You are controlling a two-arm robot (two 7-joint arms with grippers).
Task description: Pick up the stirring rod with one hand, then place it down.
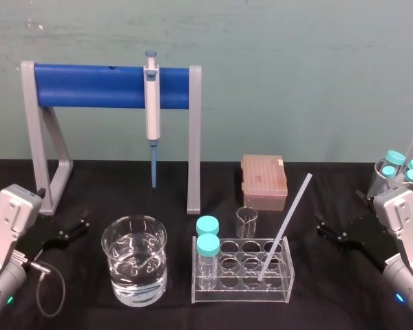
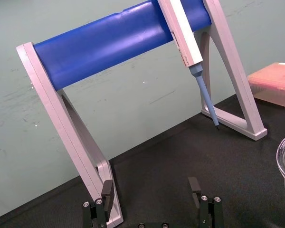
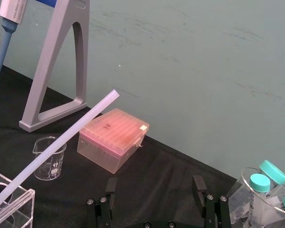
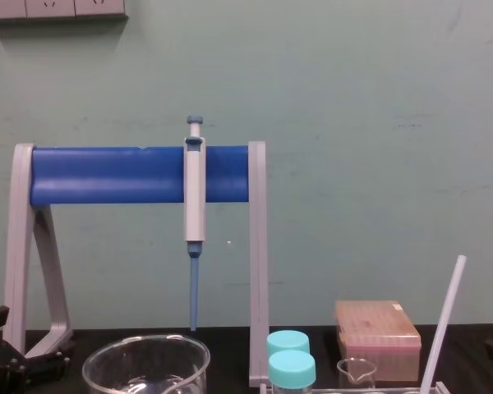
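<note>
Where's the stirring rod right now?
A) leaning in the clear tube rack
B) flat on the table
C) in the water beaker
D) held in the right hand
A: the stirring rod stands tilted with its lower end in a hole of the clear tube rack, while the left hand and right hand sit open off to the sides, clear of it.

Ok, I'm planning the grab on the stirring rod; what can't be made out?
- Stirring rod, lower end: cut off by the bottom edge in the chest view and by the picture's edge in the right wrist view; in the head view the clear rack blurs where it rests.
- Left pincer, right pincer: dark against the black cloth in the head view, fingertips unclear.
</note>
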